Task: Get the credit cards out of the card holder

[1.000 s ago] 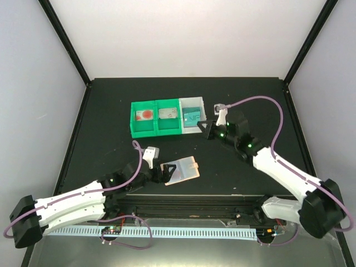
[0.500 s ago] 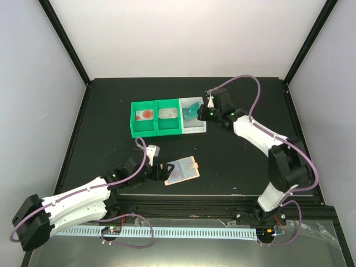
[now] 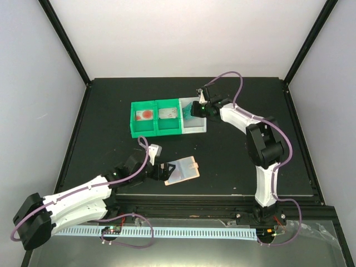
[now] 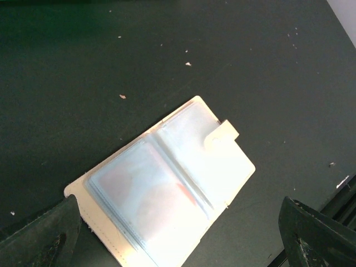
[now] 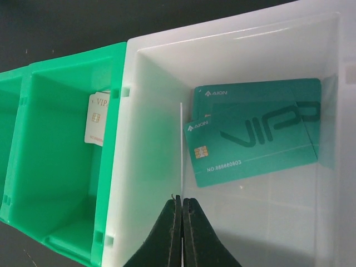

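Left gripper: spread wide, empty, beside holder.
Card holder: flat tan-pink rectangular wallet, open, by worktop's near edge.
Credit cards: two teal plastic rectangles in the white end compartment of the green-and-white plastic bin tray.
Right gripper: pressed together on a thin card, newly swung above them; delivery not yet done.

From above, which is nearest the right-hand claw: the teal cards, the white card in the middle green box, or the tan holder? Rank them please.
From the right gripper:
1. teal cards, right beside it in the white compartment.
2. white card, to its left in the middle green compartment.
3. card holder, farthest, on the table toward the arm bases.
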{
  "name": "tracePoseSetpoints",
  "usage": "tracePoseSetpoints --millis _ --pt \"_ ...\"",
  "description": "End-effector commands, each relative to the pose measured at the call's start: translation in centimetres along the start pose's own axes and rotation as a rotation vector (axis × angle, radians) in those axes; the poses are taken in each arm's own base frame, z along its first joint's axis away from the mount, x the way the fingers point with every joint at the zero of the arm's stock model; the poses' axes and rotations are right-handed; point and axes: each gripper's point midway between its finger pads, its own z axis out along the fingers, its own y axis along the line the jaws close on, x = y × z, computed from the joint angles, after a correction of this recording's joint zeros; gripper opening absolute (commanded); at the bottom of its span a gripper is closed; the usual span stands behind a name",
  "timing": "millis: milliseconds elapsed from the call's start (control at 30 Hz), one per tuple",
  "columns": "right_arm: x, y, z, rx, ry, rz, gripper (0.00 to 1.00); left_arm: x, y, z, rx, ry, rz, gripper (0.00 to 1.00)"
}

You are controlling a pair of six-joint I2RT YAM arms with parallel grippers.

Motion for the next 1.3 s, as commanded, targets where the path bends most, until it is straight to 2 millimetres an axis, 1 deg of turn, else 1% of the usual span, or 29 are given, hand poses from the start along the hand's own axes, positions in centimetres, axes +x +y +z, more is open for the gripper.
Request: tracePoseSetpoints --millis 0,100,233,300,500,567,633,767,933,1067,1133,1200,1267 --pt "-1.0 0.2 0.5 -0.041 0.015 0.002 0.01 -2.4 -1.2 -0.5 0.016 -0.045 0.028 0.99" --pt "-1.1 -0.1 1.3 -0.039 0.028 0.004 0.01 -2.9 -1.5 -0.5 0.015 -0.046 0.027 0.99" --pt "-1.6 -1.2 2.1 -0.021 0.028 0.035 0.01 -3.3 -1.7 -0.7 0.012 -0.043 0.017 0.99" --pt "-1.8 -1.5 2.3 -0.021 0.027 0.042 0.02 -3.4 -1.6 -0.7 0.009 -0.042 0.004 0.99" --pt "-2.4 -2.2 2.5 -0.005 0.018 0.063 0.13 -3.1 -1.5 -0.7 0.005 -0.033 -0.019 0.99" --pt "-2.6 -2.4 2.3 0.002 0.016 0.068 0.17 -3.1 -1.7 -0.6 0.015 -0.027 -0.015 0.99" --pt "-2.6 -2.4 2.0 0.004 0.018 0.075 0.19 -3.1 -1.8 -0.6 0.013 -0.017 -0.01 0.99" --pt "-2.6 -2.0 1.0 -0.002 0.011 0.071 0.26 -3.0 -1.7 -0.6 -0.004 0.003 -0.013 0.99" --pt "-3.2 -1.7 -1.0 0.005 -0.021 0.05 0.34 -2.2 -1.3 -0.2 -0.009 0.027 -0.03 0.99" --pt "-3.2 -1.2 -2.4 0.008 -0.016 0.034 0.4 -1.6 -0.3 -0.3 -0.051 0.038 -0.039 0.99" --pt "-3.0 -1.1 -3.2 0.006 -0.016 0.026 0.41 -1.5 0.0 -0.5 -0.063 0.039 -0.044 0.99" --pt "-3.0 -0.5 -4.6 -0.01 -0.035 0.013 0.41 -1.6 0.1 -0.8 -0.066 0.033 -0.055 0.99" --pt "-2.5 0.0 -5.7 -0.033 -0.044 0.006 0.41 -1.7 0.1 -1.0 -0.06 0.021 -0.07 0.99"
